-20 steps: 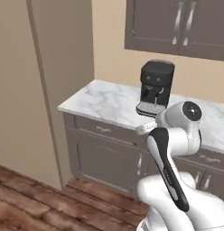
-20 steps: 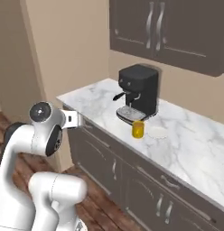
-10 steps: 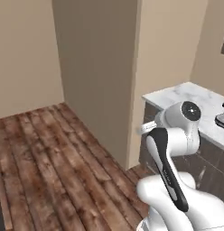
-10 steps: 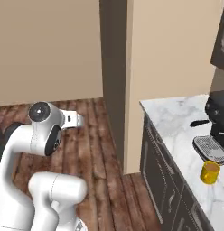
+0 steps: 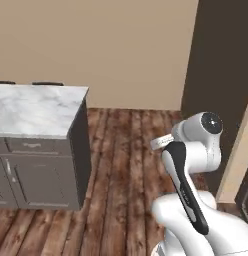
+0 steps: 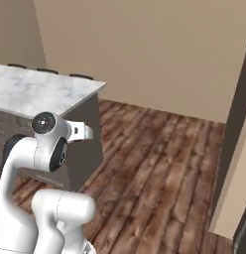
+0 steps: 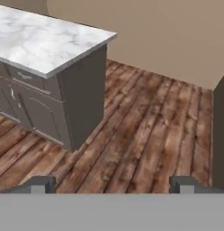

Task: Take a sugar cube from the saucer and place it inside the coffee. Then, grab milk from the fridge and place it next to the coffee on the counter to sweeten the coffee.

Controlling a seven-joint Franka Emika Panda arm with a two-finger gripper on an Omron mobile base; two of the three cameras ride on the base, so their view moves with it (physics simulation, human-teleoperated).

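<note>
The gripper (image 7: 109,184) was released, its two dark fingertips (image 7: 41,184) standing wide apart at the bottom of the hand view, with nothing between them. It pointed over the wooden floor (image 7: 145,131), which was made of reddish-brown planks.

A counter (image 5: 36,107) with a white marble top and grey veins stood at the left in the left base view. It rested on dark grey cabinets (image 5: 31,175) with silver handles. In the hand view its near corner and dark side wall were at the left, and the marble top (image 7: 41,40) carried nothing on the part that was visible.

A plain beige wall (image 6: 145,49) closed the room at the far side. At the right in the left base view there was a tall dark brown panel (image 5: 221,65), and a beige panel (image 5: 241,150) nearer to the arm (image 5: 188,165). I could not tell if these belong to the fridge.
</note>
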